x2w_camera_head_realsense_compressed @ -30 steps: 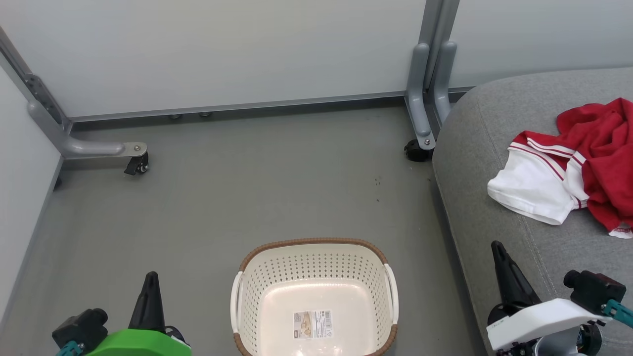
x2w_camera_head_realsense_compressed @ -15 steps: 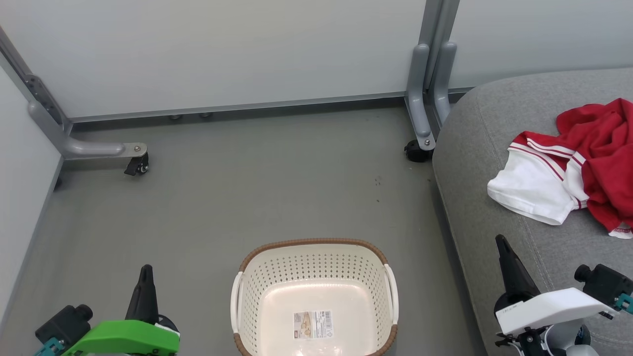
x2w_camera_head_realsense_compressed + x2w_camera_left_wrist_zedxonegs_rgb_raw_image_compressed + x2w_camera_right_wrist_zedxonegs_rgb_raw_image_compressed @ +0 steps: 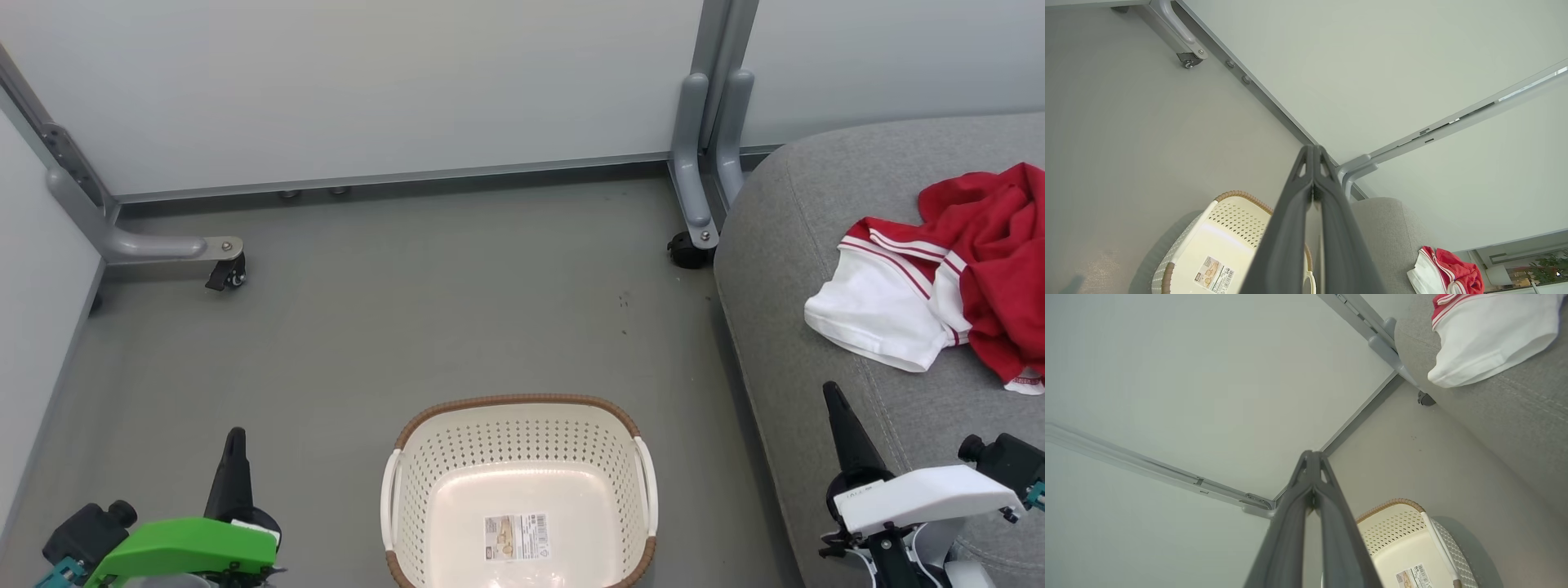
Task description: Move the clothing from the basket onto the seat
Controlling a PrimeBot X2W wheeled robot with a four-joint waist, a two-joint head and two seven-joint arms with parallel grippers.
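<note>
Left gripper (image 3: 235, 445), right gripper (image 3: 837, 404): both clenched, holding nothing | basket (image 3: 518, 400): between them, empty | clothing (image 3: 992, 269): ahead of right gripper, heaped on seat (image 3: 775, 269) | task: seemingly finished, nothing left to move

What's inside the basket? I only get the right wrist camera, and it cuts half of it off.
Observer: In the head view, the basket has no clothing in the part that shows, left side included. There is just a sticker on its bottom.
Operator: Is that white cloth all there is?
Observer: No. The clothing also has a big crumpled red bunch on the right of the white part, all lying on the seat.
</note>
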